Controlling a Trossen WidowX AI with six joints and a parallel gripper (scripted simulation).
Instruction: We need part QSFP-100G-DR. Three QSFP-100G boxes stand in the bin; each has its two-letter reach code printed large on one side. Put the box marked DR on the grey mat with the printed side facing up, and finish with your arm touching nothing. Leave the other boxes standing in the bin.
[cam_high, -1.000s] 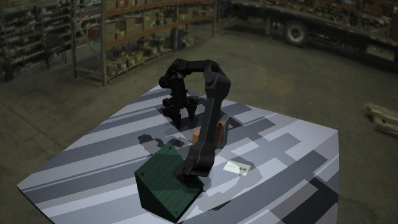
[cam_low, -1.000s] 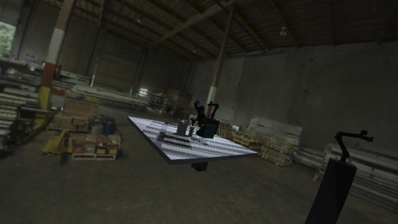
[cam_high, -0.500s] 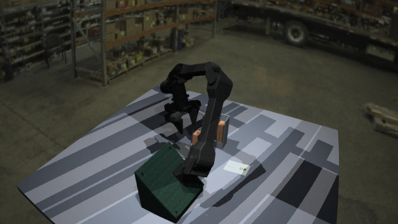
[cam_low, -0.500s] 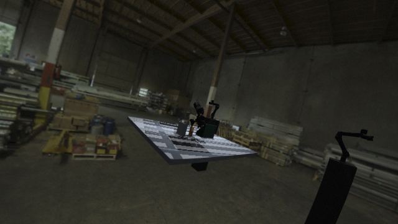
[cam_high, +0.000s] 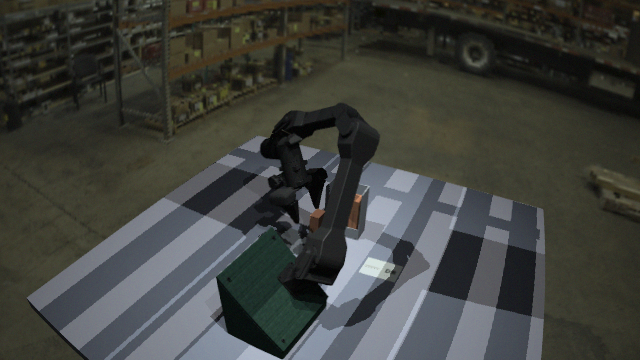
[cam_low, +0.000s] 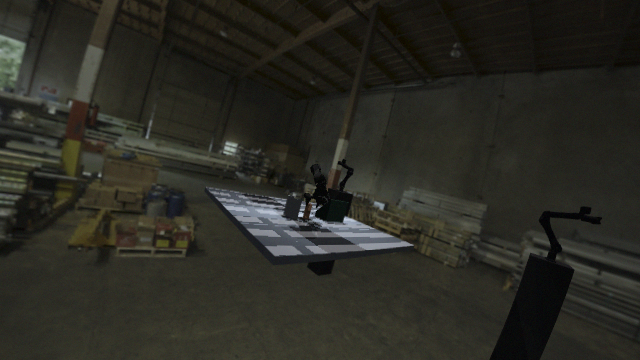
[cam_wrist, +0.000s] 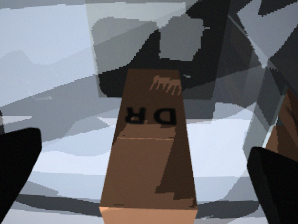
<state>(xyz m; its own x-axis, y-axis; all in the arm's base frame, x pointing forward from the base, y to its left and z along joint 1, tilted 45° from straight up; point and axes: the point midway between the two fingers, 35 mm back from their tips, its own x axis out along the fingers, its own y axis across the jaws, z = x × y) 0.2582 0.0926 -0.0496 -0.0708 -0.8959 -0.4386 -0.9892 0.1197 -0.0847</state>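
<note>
The box marked DR stood on its end outside the bin, beside it, and its long axis pointed upward, more or less. In the wrist view it came between the two fingers of the gripper, with some space to the left of it and a similar space to the right. The fingers were wide open and held nothing.

For the coming move, I judged this relation as the most important: the fingers were at the two narrow sides of the box, and the printed side lay between them, turned to the wrist camera. So a closing would press the sides and leave the code uncovered. The print looked sideways, not up; therefore the box had still to be tipped down by a quarter turn, with the letters going to the top.

Another orange box stood in the bin, to the right of the right finger in the wrist view, and that finger could push the bin if it went too far. The grey mat seemed to be the pale patch beyond the box, although shadows made this view poor and I could not be certain.
</note>
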